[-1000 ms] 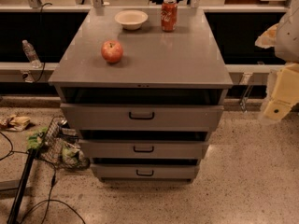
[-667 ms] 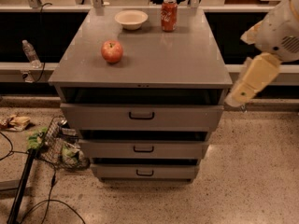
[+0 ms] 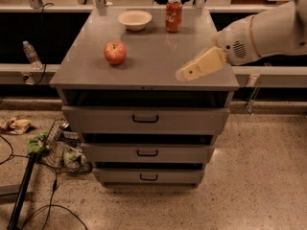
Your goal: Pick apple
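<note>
The apple (image 3: 115,52) is small, round and red with a yellowish blush. It sits on the left half of the grey cabinet top (image 3: 158,51), in the open. My gripper (image 3: 185,73) is cream-coloured and reaches in from the right on a white arm (image 3: 261,32). It hovers over the front right part of the cabinet top, well to the right of the apple and a little nearer the front edge. It holds nothing that I can see.
A cream bowl (image 3: 135,19) and a red soda can (image 3: 173,15) stand at the back of the cabinet top. Three drawers (image 3: 145,119) are below. A plastic bottle (image 3: 31,55) lies on a ledge at left. A wire basket (image 3: 62,147) and cables lie on the floor.
My arm has swung in from the far right, and the gripper now hangs over the cabinet's front right part. The apple, bowl and can have not moved.
</note>
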